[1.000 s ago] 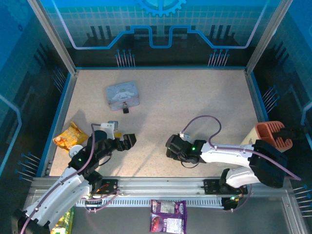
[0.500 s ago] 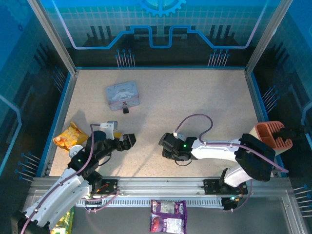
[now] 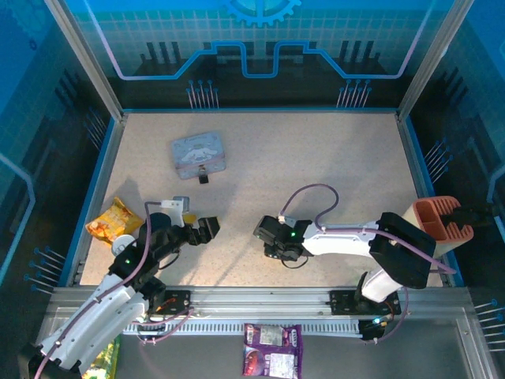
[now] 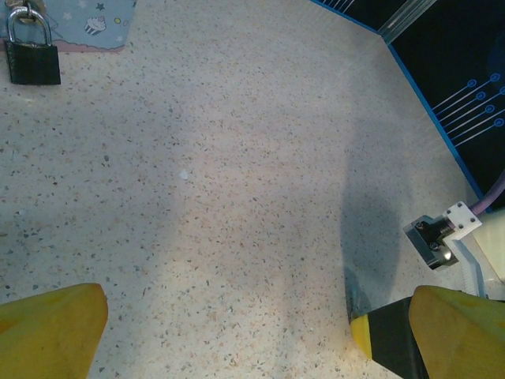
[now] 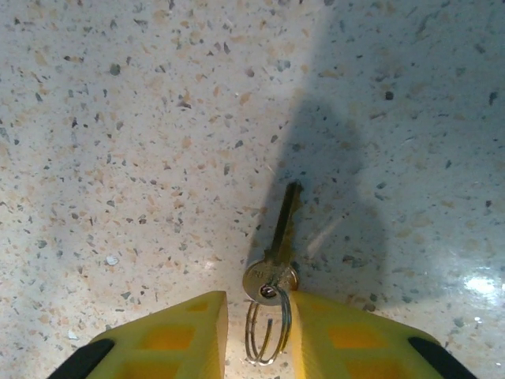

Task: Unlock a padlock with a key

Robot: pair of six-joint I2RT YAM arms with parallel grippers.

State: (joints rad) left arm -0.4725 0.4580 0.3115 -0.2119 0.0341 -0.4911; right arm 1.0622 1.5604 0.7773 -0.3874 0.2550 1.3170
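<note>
Padlock [image 3: 203, 177] lying against the near edge of the tin [image 3: 198, 153], shackle seated; judged not yet unlocked.

Key [image 5: 276, 237] flat on the surface [image 3: 331, 158], well apart from the tin, nearward and to its right; blade pointing away from the right gripper [image 5: 259, 316], head and ring [image 5: 267, 328] toward it; judged a sound layout, a pinch at the head leaving the blade free for the keyhole.

Right gripper low over the surface, jaws narrow, one either side of head and ring; cannot tell whether already bearing on the metal.

Left gripper [image 3: 207, 230] wide and holding nothing, near side of the tin, camera facing the padlock; presumably waiting to steady the body.

Risk noted: thin key flat on the surface, liable to skid or twist under the pinch.
</note>
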